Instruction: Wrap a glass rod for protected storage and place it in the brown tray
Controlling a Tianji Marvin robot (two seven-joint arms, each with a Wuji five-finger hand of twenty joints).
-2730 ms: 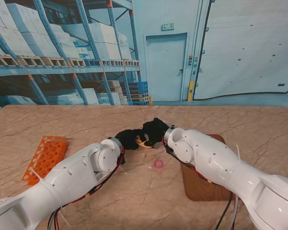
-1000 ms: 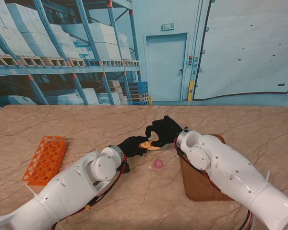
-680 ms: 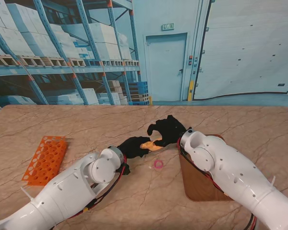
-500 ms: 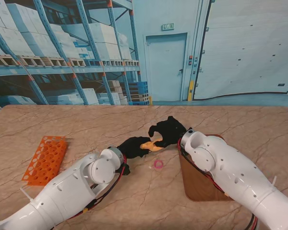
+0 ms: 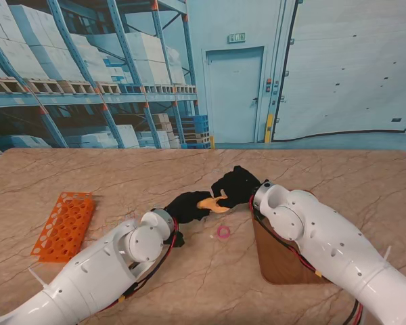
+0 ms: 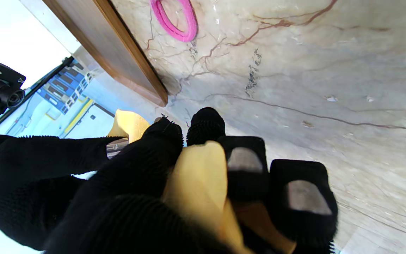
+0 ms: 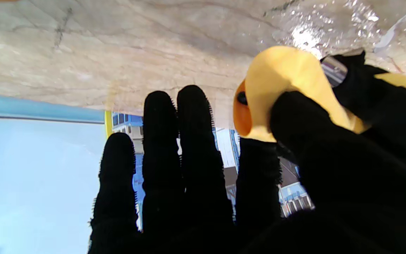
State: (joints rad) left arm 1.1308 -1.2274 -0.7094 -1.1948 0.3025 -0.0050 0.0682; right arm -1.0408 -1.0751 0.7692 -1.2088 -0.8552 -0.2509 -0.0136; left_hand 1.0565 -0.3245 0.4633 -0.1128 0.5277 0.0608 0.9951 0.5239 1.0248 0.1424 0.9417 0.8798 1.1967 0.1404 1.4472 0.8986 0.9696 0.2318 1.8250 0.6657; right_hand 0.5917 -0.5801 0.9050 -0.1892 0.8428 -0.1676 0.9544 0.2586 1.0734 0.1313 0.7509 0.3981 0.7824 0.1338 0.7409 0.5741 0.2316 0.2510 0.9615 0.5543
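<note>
Mid-worktop, the left hand (image 5: 187, 206) gripped the glass rod (image 6: 116, 145) in its yellow wrap (image 5: 213, 203); the right hand (image 5: 235, 184) pinched its end (wrapping unfinished). The brown tray (image 5: 284, 264) waited.

glass rod (image 6: 116, 145): mostly hidden in yellow wrap (image 5: 213, 202), seemingly held off table | brown tray (image 5: 284, 261): flat, right

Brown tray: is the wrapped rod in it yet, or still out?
Out. The yellow wrap is held off the table between the left hand and right hand, beside the brown tray, whose visible part shows only bare wood.
</note>
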